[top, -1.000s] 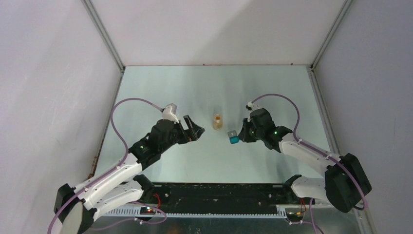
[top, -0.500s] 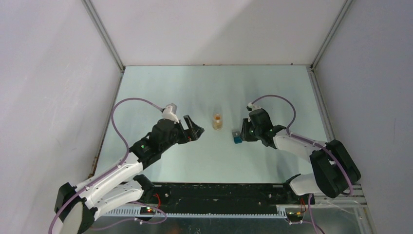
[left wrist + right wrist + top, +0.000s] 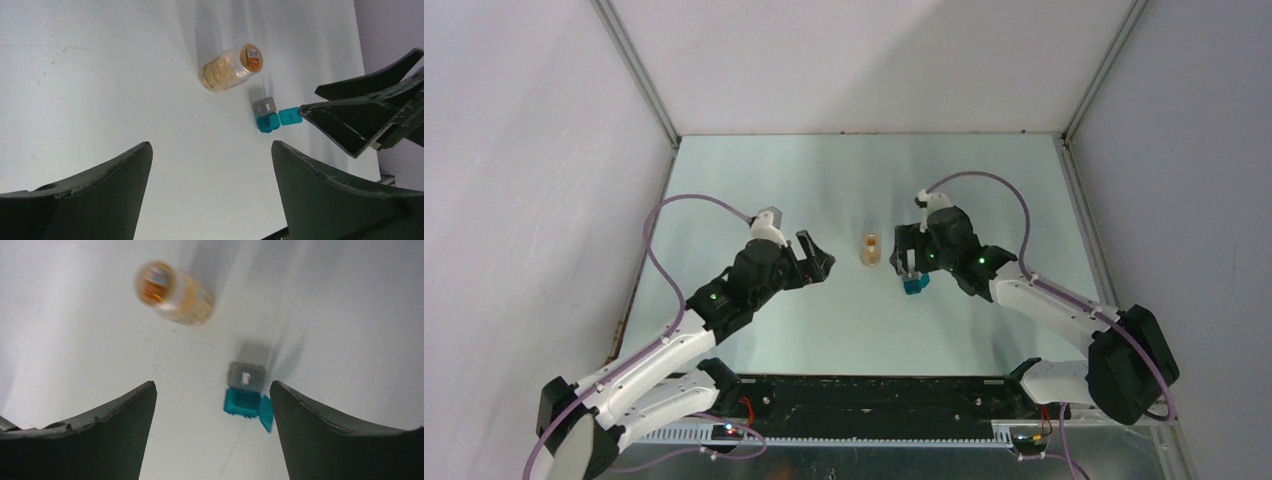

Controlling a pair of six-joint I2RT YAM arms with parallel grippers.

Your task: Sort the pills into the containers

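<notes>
The container (image 3: 243, 401) sits on the table (image 3: 844, 170) near its middle, just right of and a little nearer than the pill bottle (image 3: 871, 250). It is close to the bottle but not touching it. It is a tiny teal case lying open: a hollow teal compartment with its flap swung out to one side, and a grey-faced piece bearing a small mark pressed against its far end. Grey piece and teal compartment together make a short line running roughly far to near.

The right gripper (image 3: 211, 386) hangs almost straight above the case, jaws spread wide and holding nothing. In its wrist view the case lies just right of the midline, closer to the right finger. The case's long axis runs crosswise to the line the jaws would close along, so a grip would likely fall on its narrow sides.

The left gripper (image 3: 211, 145) is also wide open and empty, on the far side of the bottle from the case and well apart from it. The right arm is clearly the nearer one. The bottle is capped, so no pill is ready to go in yet.
</notes>
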